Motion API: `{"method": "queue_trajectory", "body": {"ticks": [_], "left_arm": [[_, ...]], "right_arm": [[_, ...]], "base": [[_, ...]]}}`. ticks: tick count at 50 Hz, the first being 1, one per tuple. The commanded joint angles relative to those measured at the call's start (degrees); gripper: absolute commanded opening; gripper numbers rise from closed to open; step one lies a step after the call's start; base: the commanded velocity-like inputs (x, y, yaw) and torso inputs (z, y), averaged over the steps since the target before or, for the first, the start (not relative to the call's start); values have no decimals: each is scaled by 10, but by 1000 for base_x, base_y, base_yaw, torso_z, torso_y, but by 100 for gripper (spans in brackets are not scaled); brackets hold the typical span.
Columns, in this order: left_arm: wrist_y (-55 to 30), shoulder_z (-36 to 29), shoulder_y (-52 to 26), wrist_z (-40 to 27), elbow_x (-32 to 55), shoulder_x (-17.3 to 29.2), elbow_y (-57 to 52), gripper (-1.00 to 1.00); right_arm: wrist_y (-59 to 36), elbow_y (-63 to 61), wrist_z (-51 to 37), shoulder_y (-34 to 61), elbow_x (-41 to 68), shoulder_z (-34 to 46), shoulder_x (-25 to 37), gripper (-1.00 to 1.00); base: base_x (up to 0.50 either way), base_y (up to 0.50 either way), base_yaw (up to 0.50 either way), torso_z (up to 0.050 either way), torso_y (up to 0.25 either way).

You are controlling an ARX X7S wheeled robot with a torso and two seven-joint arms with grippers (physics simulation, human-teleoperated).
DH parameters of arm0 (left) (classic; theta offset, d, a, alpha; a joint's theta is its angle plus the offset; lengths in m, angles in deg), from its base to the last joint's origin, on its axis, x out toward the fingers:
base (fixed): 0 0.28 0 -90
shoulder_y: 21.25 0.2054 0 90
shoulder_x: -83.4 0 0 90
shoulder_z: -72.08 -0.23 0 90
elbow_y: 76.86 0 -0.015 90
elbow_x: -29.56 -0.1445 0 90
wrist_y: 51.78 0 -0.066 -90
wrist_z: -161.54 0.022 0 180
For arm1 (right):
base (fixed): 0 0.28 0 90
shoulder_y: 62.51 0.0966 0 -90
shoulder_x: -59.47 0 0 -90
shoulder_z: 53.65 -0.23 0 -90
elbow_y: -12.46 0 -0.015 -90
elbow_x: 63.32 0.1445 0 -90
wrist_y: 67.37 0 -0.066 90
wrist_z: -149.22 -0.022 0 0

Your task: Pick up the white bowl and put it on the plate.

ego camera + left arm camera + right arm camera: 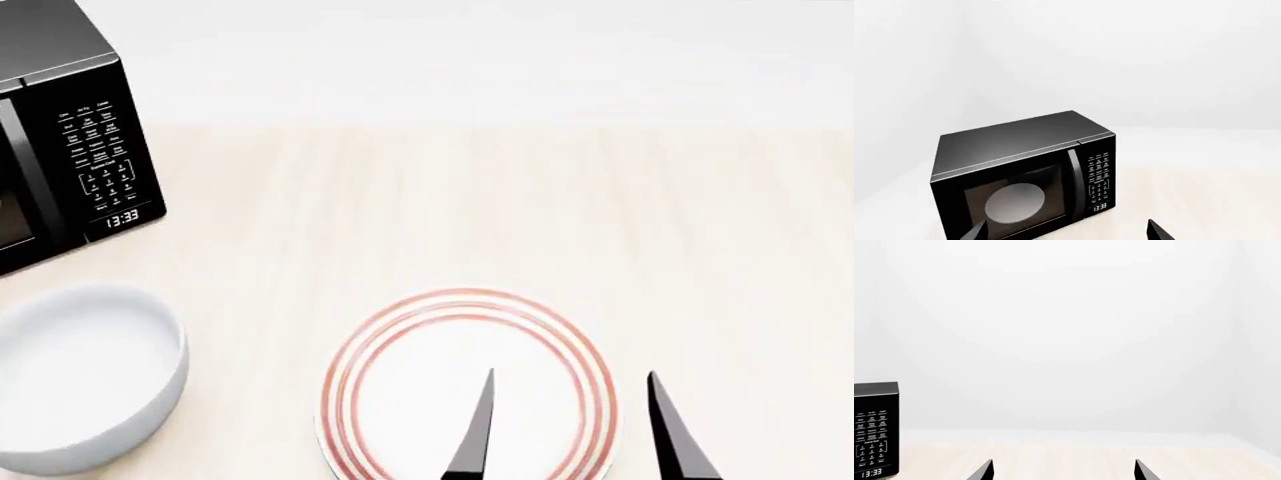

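The white bowl (80,375) stands upright on the table at the near left in the head view. The plate (400,400), white with red rings, lies flat to its right at the near centre. My right gripper (571,376) is open and empty, its two dark fingertips over the right half of the plate; it also shows in the right wrist view (1064,462), looking over bare table. My left gripper (1067,224) is open and empty, facing the microwave; it is out of the head view. The bowl and plate show in neither wrist view.
A black microwave (67,150) stands at the far left of the light wooden table (534,200), door shut, clock reading 13:33. It also shows in the left wrist view (1021,160), with a dim disc (1016,202) inside, and in the right wrist view (875,430).
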State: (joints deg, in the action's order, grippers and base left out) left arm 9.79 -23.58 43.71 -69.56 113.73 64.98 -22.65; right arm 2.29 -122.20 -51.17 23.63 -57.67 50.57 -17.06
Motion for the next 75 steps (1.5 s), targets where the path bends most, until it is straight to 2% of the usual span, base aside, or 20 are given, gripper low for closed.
{"method": "queue_trajectory", "body": {"ticks": [1, 15, 24, 54, 75], "left_arm": [[-58, -51, -106, 34, 54, -30, 100, 100], [-105, -105, -181, 74, 26, -90, 206, 100], [-108, -125, -194, 88, -3, -117, 241, 100], [-85, -168, -214, 125, -73, -201, 354, 100], [-77, -187, -202, 142, -93, -230, 397, 100]], "right_arm": [[1, 1, -6, 0, 1, 8, 6, 100], [5, 10, -12, 2, 2, 14, 12, 100], [7, 11, -15, 3, 3, 17, 16, 100], [10, 26, -24, 10, 15, 21, 25, 100], [13, 26, -31, 10, 17, 25, 32, 100]], "base": [[0, 0, 0, 0, 0], [0, 0, 0, 0, 0], [0, 0, 0, 0, 0], [0, 0, 0, 0, 0], [0, 0, 0, 0, 0]]}}
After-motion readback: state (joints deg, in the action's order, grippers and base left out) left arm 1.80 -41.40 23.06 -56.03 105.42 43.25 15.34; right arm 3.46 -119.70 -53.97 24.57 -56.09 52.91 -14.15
